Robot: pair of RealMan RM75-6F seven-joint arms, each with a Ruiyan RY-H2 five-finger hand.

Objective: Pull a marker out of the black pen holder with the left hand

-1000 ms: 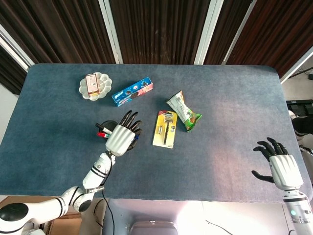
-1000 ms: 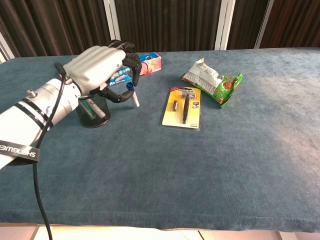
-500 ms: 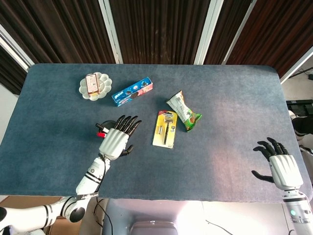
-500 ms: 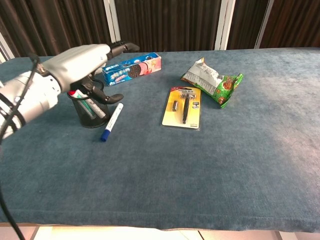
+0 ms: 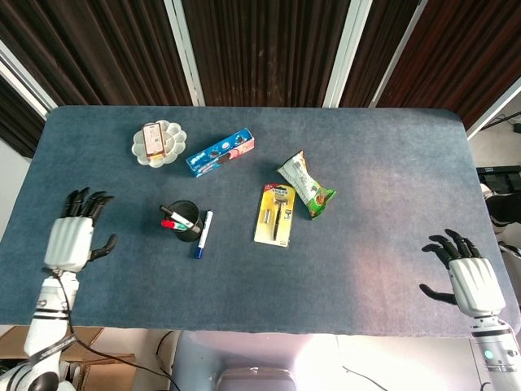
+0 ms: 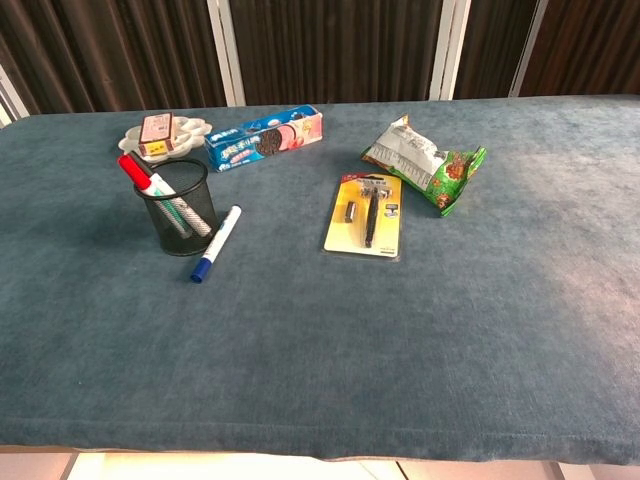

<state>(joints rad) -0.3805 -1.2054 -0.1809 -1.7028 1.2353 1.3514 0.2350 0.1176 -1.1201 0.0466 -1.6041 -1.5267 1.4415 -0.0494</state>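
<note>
The black mesh pen holder (image 5: pixel 184 221) (image 6: pixel 178 208) stands upright left of the table's middle, with a red-capped marker (image 6: pixel 147 181) leaning in it. A blue-capped white marker (image 5: pixel 202 234) (image 6: pixel 216 243) lies flat on the cloth just right of the holder. My left hand (image 5: pixel 73 235) hovers at the table's left edge, well away from the holder, fingers spread and empty. At the near right corner my right hand (image 5: pixel 466 274) is also spread and empty. Neither hand shows in the chest view.
A white flower-shaped dish (image 5: pixel 159 143) holding a small packet and a blue cookie box (image 5: pixel 220 151) lie behind the holder. A razor in yellow packaging (image 5: pixel 275 214) and a green-white snack bag (image 5: pixel 306 186) lie right of it.
My left hand let go of the blue-capped marker, which now lies beside the holder, and drew back leftward to the table's edge. The right hand stayed still.
</note>
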